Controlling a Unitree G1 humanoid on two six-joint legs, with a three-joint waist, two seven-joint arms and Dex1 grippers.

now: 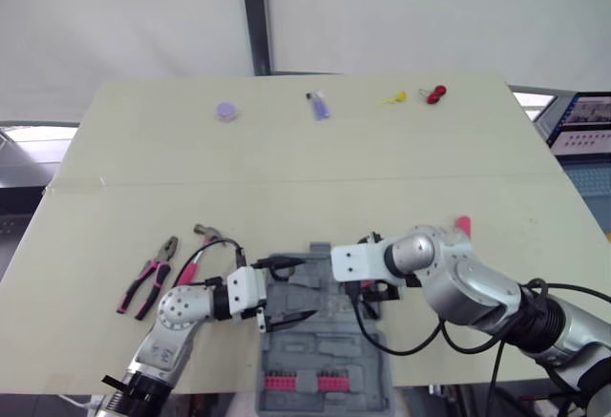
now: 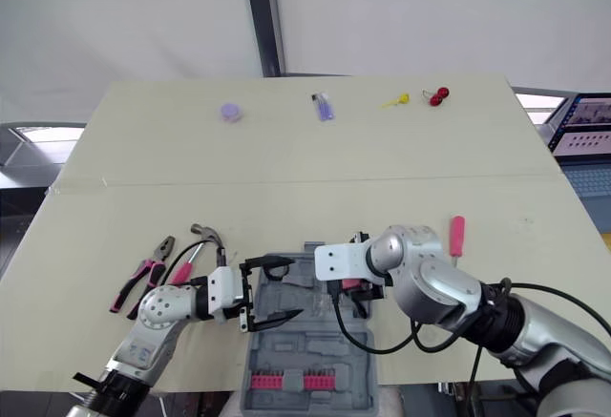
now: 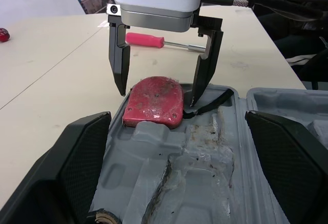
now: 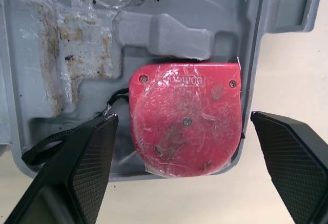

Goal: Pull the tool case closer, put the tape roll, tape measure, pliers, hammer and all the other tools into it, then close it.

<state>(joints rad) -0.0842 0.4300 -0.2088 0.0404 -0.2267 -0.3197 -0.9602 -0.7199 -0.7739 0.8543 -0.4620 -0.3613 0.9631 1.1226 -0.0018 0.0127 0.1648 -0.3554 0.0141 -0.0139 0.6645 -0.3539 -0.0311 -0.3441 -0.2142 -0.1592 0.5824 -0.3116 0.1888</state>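
Note:
The grey tool case (image 1: 325, 355) lies open at the table's front edge. A red tape measure (image 4: 185, 124) rests in the case's corner, its black strap trailing inward. My right gripper (image 3: 158, 95) hangs open just above the tape measure, one finger on each side and not touching it. My left gripper (image 1: 301, 289) is open over the case's left part, holding nothing. Pink-handled pliers (image 1: 150, 276) and a hammer (image 1: 202, 245) lie left of the case. A red screwdriver (image 2: 456, 236) lies to the right of it. A round purple item sits far back.
Along the far edge lie a blue-purple item (image 1: 318, 105), a yellow item (image 1: 393, 99) and a red item (image 1: 435, 93). Pink bit holders (image 1: 301, 381) sit in the case's near half. A seam crosses the table (image 1: 286, 159) at mid depth.

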